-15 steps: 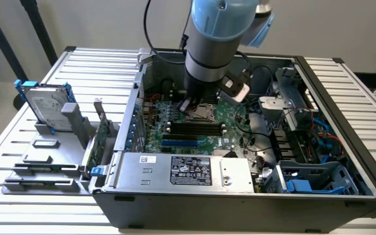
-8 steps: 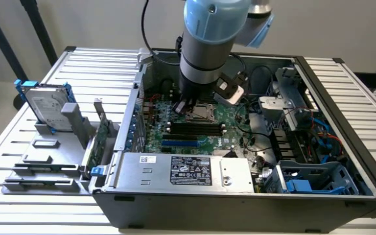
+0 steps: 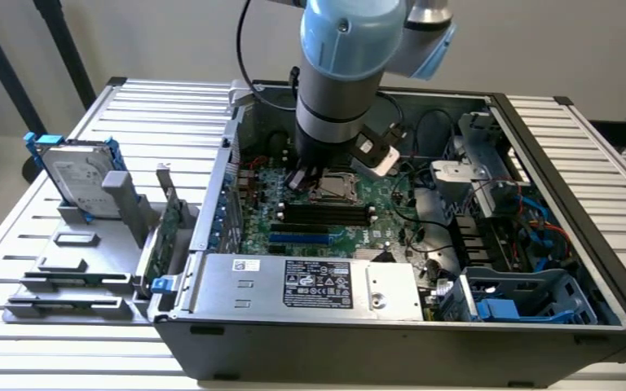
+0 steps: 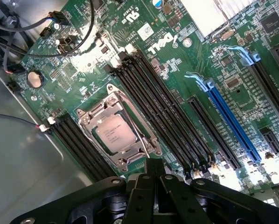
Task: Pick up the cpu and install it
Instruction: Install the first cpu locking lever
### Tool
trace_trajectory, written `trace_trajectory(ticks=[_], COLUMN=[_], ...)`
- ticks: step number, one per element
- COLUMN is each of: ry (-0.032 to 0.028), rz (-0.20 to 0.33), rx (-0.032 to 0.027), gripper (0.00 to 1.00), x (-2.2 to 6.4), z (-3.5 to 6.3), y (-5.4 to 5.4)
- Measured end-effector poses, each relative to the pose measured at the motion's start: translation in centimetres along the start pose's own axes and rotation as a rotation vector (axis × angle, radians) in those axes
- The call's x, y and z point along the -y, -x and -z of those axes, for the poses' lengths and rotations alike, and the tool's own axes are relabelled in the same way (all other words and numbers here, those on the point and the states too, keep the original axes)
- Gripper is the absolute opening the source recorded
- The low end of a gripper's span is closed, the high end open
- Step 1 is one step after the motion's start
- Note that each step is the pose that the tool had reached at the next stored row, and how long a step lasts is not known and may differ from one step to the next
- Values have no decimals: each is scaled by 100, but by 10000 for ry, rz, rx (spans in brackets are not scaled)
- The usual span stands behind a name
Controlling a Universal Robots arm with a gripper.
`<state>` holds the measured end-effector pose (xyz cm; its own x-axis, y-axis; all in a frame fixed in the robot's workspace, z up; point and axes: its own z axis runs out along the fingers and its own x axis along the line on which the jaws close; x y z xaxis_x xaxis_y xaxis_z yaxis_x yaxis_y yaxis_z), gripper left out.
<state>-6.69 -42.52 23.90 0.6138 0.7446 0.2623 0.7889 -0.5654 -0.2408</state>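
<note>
The cpu [image 4: 114,134], a small square chip with a dull silver top, lies flat inside the metal socket frame [image 4: 87,120] on the green motherboard [image 4: 195,70]. My gripper [image 4: 153,164] hangs just above the board beside the socket, its black fingers pressed together with nothing between them. In the exterior view the arm reaches straight down into the open computer case, and the gripper [image 3: 313,174] stands right next to the cpu [image 3: 337,187] in its socket.
Black memory slots [image 4: 163,107] run on both sides of the socket, with a blue slot [image 4: 230,121] further off. A grey labelled box [image 3: 307,283] fills the case front, and cables [image 3: 531,220] crowd its right side. A hard drive [image 3: 77,175] stands in a holder outside.
</note>
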Motion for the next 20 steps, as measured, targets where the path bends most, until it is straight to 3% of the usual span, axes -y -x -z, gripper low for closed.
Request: trace_trajectory(ticks=[10, 20], ry=[22, 83], rz=[-68, -218], rx=[-13, -25], gripper=[11, 11], x=[16, 44], z=[-100, -180], y=[46, 106])
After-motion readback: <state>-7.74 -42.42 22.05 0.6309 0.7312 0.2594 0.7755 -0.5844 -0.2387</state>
